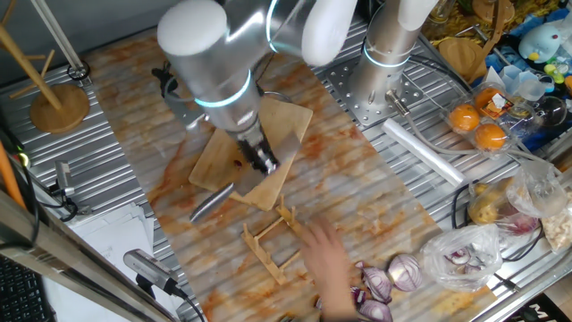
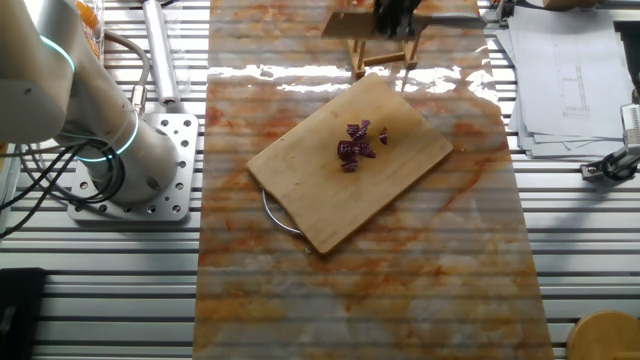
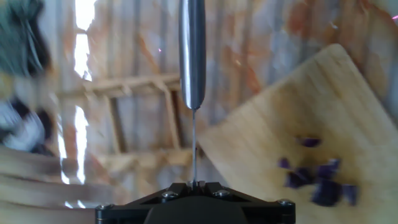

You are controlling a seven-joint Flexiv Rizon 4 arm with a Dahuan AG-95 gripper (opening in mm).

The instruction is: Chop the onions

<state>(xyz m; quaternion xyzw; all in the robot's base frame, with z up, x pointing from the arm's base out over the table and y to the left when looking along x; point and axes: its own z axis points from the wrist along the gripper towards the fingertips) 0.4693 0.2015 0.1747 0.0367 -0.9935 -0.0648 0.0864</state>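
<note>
End effector (image 1: 260,159) clamped on steel-handled knife (image 3: 192,56), off the light bamboo board's (image 2: 330,195) edge. Small dark-purple onion pieces (image 2: 358,146) sit mid-board. Bring blade over cluster, keep it vertical, chop w/ short strokes.

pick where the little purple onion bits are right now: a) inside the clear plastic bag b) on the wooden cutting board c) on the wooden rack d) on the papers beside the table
b: the onion bits lie in a small cluster near the middle of the cutting board, as the hand view also shows.
</note>
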